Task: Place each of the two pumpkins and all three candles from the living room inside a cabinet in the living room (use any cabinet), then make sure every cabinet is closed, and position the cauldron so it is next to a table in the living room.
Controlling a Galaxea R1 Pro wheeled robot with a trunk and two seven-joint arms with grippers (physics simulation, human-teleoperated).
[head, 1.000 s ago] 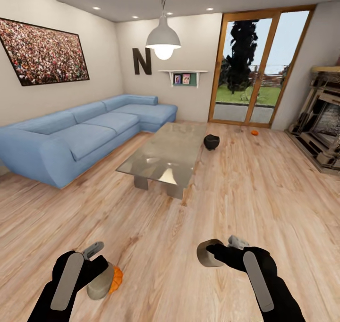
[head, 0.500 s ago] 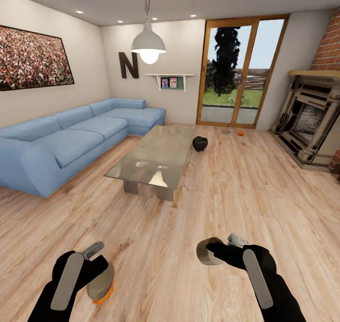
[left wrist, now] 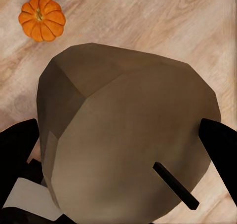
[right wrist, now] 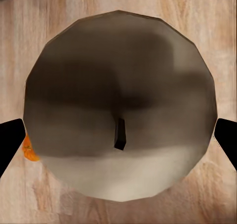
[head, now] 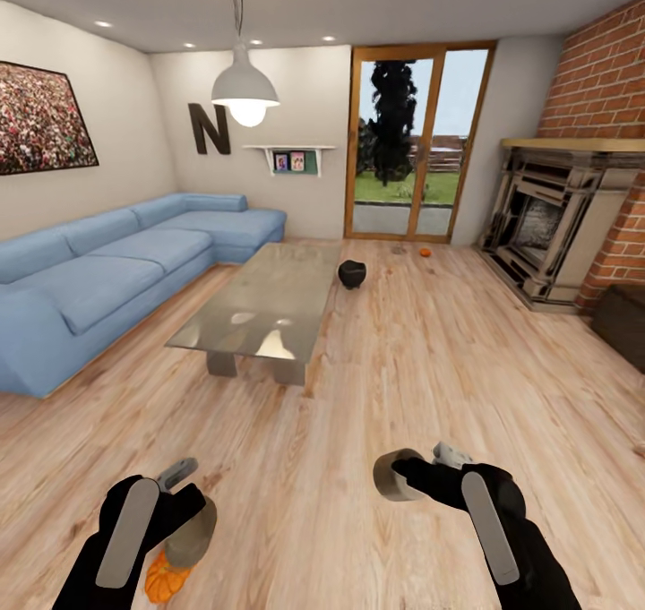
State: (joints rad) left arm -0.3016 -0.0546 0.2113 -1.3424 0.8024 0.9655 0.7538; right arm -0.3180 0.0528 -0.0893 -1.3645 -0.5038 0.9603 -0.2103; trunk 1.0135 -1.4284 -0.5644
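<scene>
The left gripper (head: 184, 511) is clamped on a grey-beige candle (head: 191, 533), held low over the wooden floor (head: 296, 467); an orange pumpkin (head: 167, 579) lies on the floor just beneath it. The right gripper (head: 421, 471) grips a second candle (head: 394, 476), wick end facing its wrist camera. Ahead, the black cauldron (head: 351, 274) sits on the floor just beside the far right corner of the glass-topped coffee table. Another pumpkin (head: 425, 253) lies on the floor near the glass door (head: 414, 144).
</scene>
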